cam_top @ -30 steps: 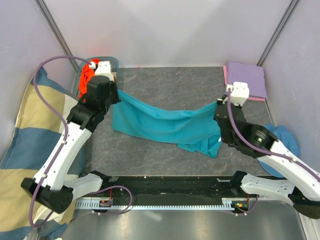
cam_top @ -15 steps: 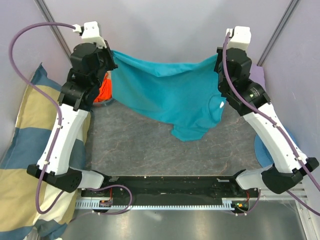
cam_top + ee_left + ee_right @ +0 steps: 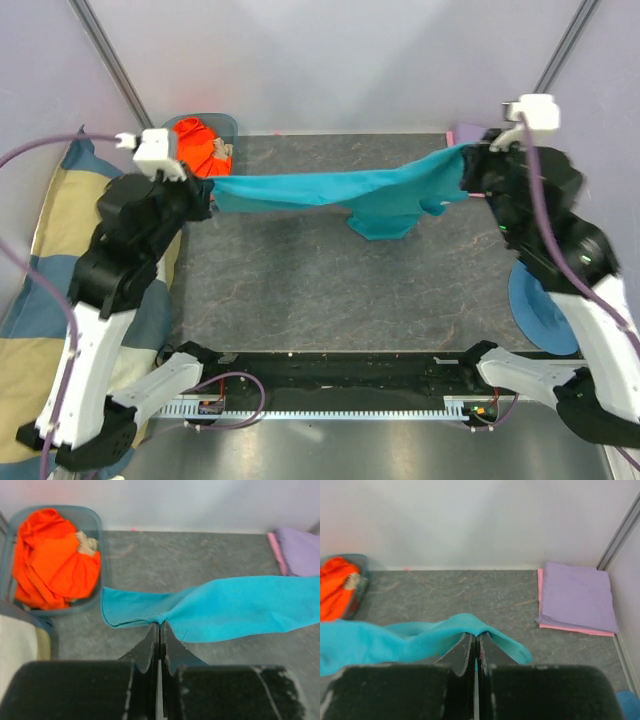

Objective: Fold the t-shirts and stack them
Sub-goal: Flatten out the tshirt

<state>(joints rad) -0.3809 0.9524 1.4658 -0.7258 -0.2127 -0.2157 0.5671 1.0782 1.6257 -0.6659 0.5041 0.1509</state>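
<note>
Jaws pressed together at left gripper (image 3: 159, 627) on a thin pinch of teal t-shirt (image 3: 235, 607) edge. Same at right gripper (image 3: 476, 639), clamped on a small fold of cloth. Stretched between the two as a taut band above the table (image 3: 300, 290), bunched flap drooping near the middle, clear of the surface or brushing it, hard to tell.

Risk: slipping out of either pinch under tension, with so little cloth in the bite. Could also land twisted or doubled if lowered with that flap underneath. Possible snag on the bin (image 3: 97, 535) holding the crumpled orange t-shirt (image 3: 50, 565), close by on the left.

Soft matte knit, limp, creasing easily. Rounded grey-blue plastic bin. Lavender t-shirt (image 3: 575, 592) on pink t-shirt (image 3: 540, 597), flat folded rectangles in far right corner. Grey stone-patterned table.
</note>
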